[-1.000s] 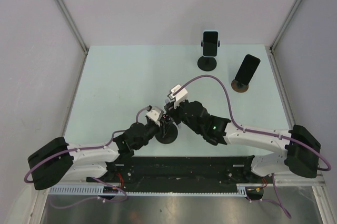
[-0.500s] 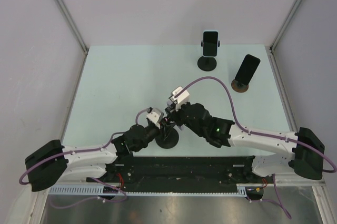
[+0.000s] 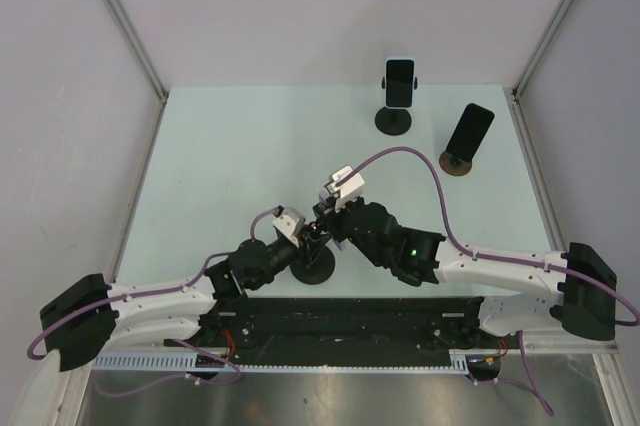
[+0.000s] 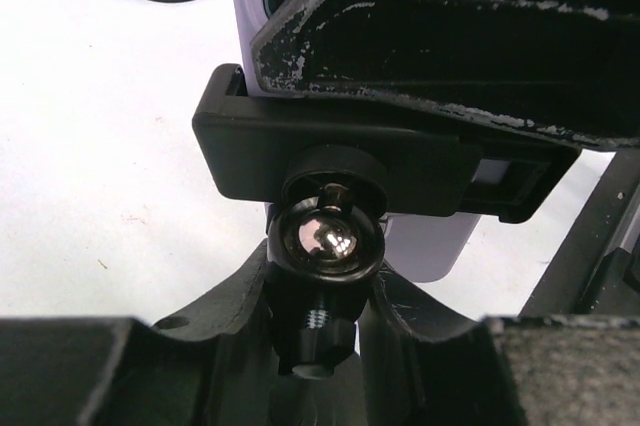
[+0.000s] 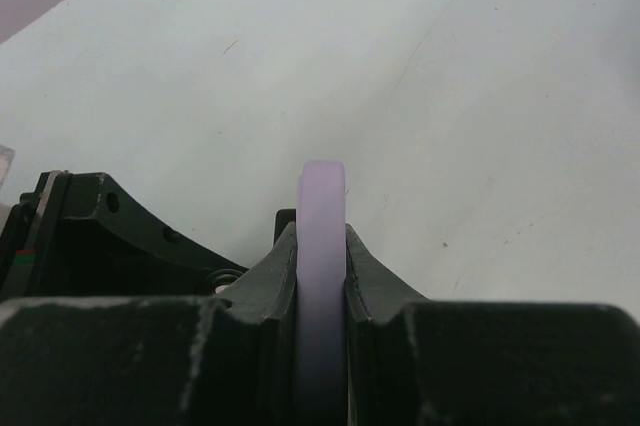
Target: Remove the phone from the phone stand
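Observation:
The phone [image 5: 322, 186], in a lilac case, stands on edge in the black clamp [image 4: 250, 146] of the phone stand. My right gripper [image 5: 322, 241] is shut on the phone, one finger pressed to each flat face. My left gripper [image 4: 320, 296] is shut on the stand's stem just below its shiny ball joint [image 4: 328, 236]. In the top view both grippers meet over the stand's round black base [image 3: 313, 264], the left gripper [image 3: 298, 246] coming in from the left and the right gripper [image 3: 322, 221] from above right. They hide most of the phone there.
A second phone [image 3: 400, 82] sits in a black stand [image 3: 393, 120] at the back of the table. A dark phone [image 3: 469, 131] leans on a small round brown base [image 3: 458, 163] at the back right. Walls enclose the table on three sides.
My right gripper's jaws have closed onto the phone. The left arm's elbow and shoulder have swung left while its gripper stays on the stand. The stand's base has moved slightly.

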Available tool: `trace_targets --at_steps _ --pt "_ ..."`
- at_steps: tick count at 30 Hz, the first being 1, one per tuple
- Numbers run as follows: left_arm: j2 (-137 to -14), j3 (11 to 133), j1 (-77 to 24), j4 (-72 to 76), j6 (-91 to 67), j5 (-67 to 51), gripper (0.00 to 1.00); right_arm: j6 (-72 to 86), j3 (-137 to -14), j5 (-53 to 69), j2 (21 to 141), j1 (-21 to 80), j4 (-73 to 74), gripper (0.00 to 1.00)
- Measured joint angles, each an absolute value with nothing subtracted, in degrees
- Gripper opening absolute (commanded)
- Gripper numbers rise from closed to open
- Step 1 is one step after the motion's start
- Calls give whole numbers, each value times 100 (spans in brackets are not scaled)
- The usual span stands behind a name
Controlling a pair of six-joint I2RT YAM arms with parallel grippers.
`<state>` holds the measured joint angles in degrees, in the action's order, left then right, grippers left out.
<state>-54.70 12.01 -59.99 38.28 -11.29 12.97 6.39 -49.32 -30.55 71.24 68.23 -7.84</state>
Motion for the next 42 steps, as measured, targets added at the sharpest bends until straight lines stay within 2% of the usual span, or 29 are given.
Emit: trace_targets --at_steps 11,16,17,18,20,21,24,27,32,42 --pt "-5422 1103 -6031 3887 -1055 1479 0 891 -4932 -3437 7332 6851 -1000 0" --pt "-5476 1092 -6064 3887 -1055 1656 2 906 -4930 -3146 7437 6694 -1116 0" --pt "-5476 1092 -6064 3887 -1048 1682 12 871 -4928 -3013 7441 6646 -1144 0" --pt "-5476 1092 -6064 3892 -1031 1706 34 801 -4921 -2880 7441 6608 -1186 0" --pt "-5470 1092 -6071 3894 -978 1750 52 672 -4919 -2659 7441 6556 -1232 0" --pt "-5459 1092 -6071 3896 -926 1750 65 580 -4919 -2539 7441 6523 -1240 0" --pt "-5312 1090 -6062 3992 -773 1728 81 266 -4875 -2362 7439 6351 -1238 0" --pt "-5210 1090 -6016 4108 -692 1608 87 32 -4873 -2226 7435 6252 -1247 0" --pt "-5201 1109 -5848 3988 -696 1415 88 -266 -4873 -1933 7435 6248 -1253 0" --pt "-5540 1879 -5308 2908 -753 945 74 -661 -4873 -1584 7424 6289 -1247 0"
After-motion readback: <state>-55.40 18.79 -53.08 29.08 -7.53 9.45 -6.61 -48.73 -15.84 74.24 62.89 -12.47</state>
